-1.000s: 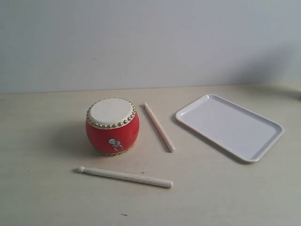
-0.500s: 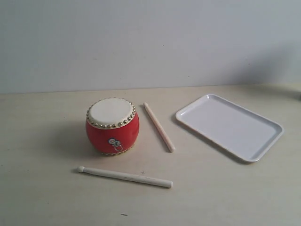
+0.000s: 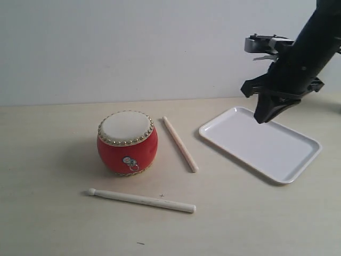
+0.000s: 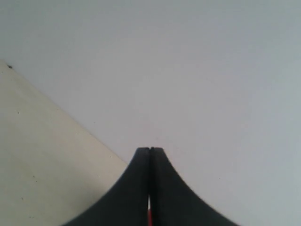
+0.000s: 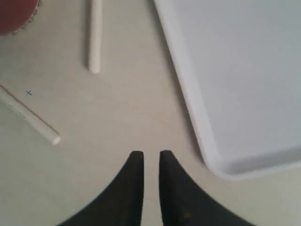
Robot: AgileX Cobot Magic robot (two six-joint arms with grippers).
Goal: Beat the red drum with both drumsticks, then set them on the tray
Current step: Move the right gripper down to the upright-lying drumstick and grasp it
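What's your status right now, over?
Left gripper shut, empty. Right gripper barely open, empty, near tray. Both drumsticks lying beside drum. Nothing in the way.

Red drum point(image 5: 14, 12) (only a corner sliver)

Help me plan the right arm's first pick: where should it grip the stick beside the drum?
Probably grip the stick at its blunt near end, from straight above, jaws across its width. It lies flat on the table, and that end is clear of the drum and tray.
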